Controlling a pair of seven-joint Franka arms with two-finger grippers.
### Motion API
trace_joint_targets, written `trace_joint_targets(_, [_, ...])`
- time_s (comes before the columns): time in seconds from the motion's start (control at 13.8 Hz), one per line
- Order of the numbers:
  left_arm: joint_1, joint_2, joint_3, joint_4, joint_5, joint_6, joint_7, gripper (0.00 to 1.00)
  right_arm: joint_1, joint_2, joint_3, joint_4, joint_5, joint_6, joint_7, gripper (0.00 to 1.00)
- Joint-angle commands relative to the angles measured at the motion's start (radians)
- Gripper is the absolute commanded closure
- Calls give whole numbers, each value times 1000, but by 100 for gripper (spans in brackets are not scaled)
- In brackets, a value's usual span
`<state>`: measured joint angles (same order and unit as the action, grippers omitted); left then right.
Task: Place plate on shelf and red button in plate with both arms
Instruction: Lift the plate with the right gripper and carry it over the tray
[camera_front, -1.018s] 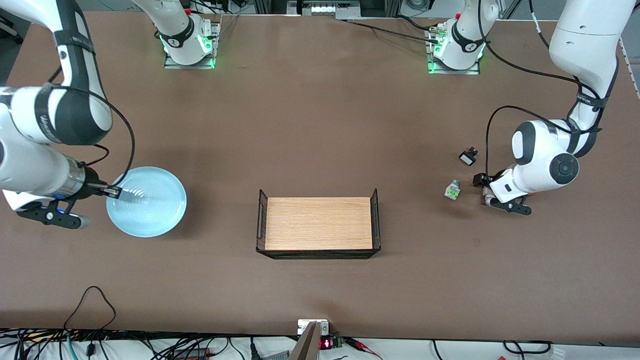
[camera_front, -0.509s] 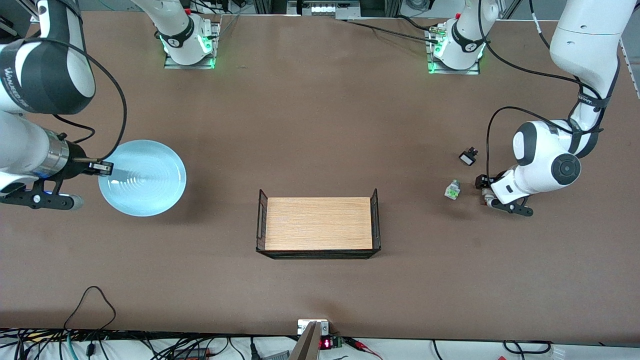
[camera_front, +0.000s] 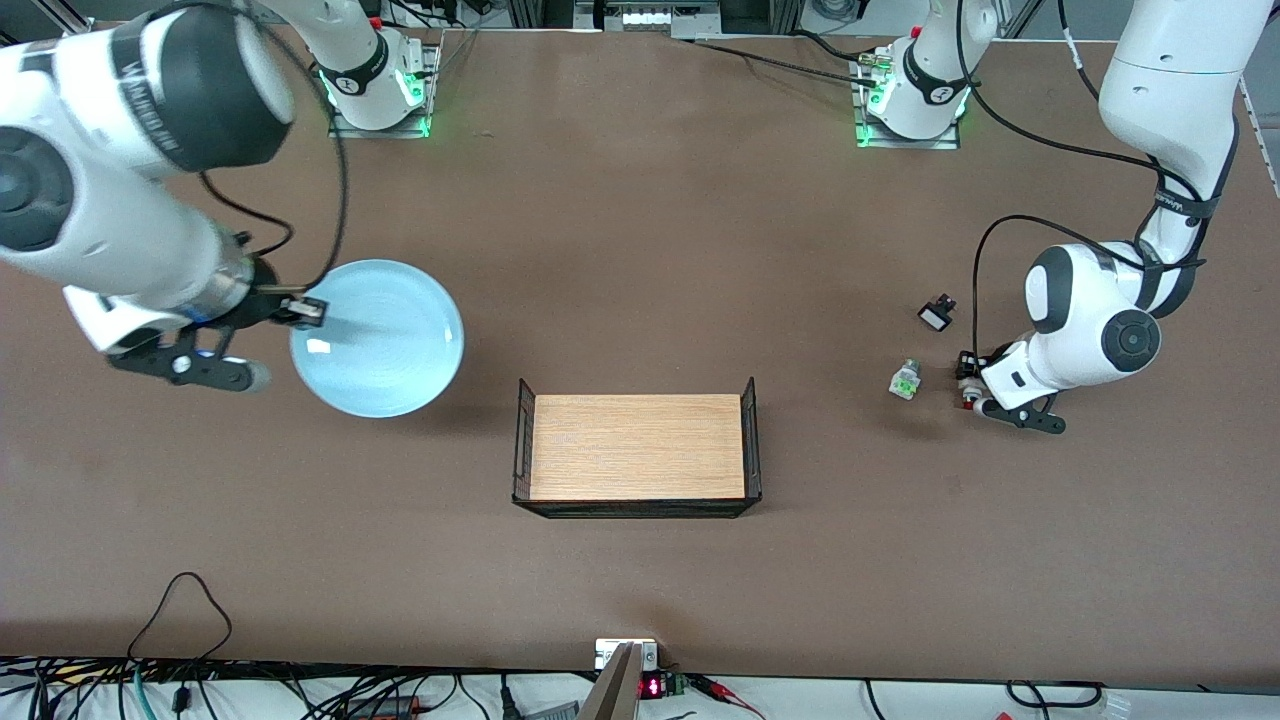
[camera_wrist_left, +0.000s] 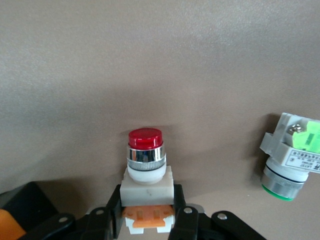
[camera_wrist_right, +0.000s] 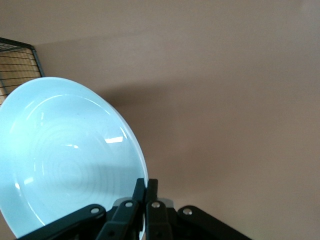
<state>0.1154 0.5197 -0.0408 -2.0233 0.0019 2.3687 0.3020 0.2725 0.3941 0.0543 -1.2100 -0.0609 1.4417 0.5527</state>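
One plate (camera_front: 378, 338), pinched at its rim by the right gripper (camera_front: 306, 310), aloft beside one wooden tray (camera_front: 637, 446) toward the right arm's end. One red button (camera_wrist_left: 145, 165), clamped in the left gripper (camera_wrist_left: 147, 216), on the table toward the left arm's end of the tray. Its red cap shows clearly only in the left wrist view, beside one green-capped button (camera_wrist_left: 292, 155).

A small black display module (camera_front: 651, 687) at the table's 6 o'clock edge shows red digits, too small to read. The white label (camera_wrist_left: 298, 161) on the green-capped white push-button switch (camera_wrist_left: 290, 156) bears illegible print.

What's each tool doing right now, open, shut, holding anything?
Left tool: shut on the red button, low at the table.
Right tool: shut on the plate rim, plate lifted.
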Motion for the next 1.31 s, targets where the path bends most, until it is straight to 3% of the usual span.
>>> trace_joint_targets(0.0, [1, 13, 4, 21, 24, -6, -3, 69, 75, -4, -7, 44, 12, -20, 162, 100])
trace_joint_targets(0.22, [1, 8, 4, 38, 24, -16, -4, 80, 135, -3, -7, 92, 13, -11, 291, 100])
trace_joint_targets(0.51, [3, -24, 2, 98, 24, -146, -23, 89, 148, 15, -7, 90, 136, 89, 436, 100])
trace_joint_targets(1.24, [-5, -115, -10, 233, 23, -371, -132, 91, 277, 169, -8, 81, 135, 353, 622, 100])
